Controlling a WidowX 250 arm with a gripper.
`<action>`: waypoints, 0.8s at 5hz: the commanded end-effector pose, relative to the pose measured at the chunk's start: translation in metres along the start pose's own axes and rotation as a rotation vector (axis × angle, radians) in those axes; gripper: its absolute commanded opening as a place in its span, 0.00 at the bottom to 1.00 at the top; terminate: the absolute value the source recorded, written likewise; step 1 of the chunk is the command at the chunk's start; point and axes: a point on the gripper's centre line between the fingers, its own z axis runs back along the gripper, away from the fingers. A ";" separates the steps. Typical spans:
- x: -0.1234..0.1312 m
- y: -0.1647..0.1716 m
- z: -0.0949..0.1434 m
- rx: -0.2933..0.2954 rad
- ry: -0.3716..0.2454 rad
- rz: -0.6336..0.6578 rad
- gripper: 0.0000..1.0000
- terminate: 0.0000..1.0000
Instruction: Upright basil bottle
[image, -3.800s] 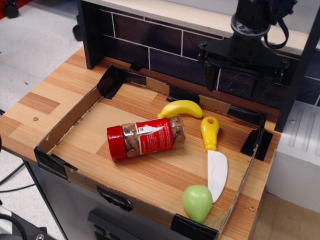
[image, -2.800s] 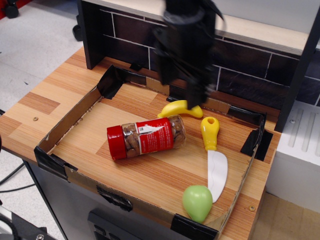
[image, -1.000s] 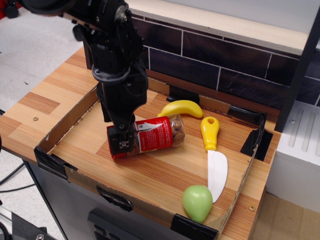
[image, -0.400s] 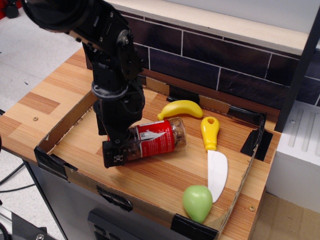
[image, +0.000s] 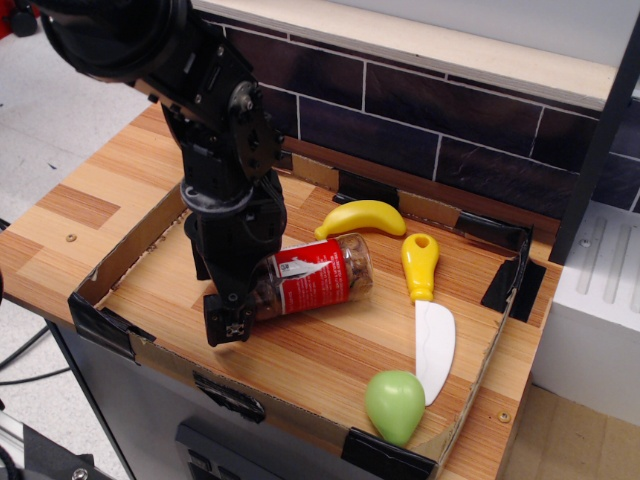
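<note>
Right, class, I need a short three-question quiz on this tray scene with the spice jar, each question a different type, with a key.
1. True or false: the basil bottle stands upright in the cardboard tray.
2. Which end of the bottle does the pincer cover? A. the base end near the knife; B. the lid end, toward the tray's left side; C. neither, it hangs apart from the bottle.
3. Fill in: the yellow-handled toy knife has its white blade pointing toward the green ____.

Key: 1. False, it lies on its side near the toy banana. 2. B. 3. pear.
</note>
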 end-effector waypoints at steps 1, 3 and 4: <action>0.004 0.007 0.003 0.007 -0.016 -0.008 0.00 0.00; 0.000 0.017 0.044 0.011 -0.015 0.028 0.00 0.00; -0.001 0.020 0.061 0.031 -0.002 0.059 0.00 0.00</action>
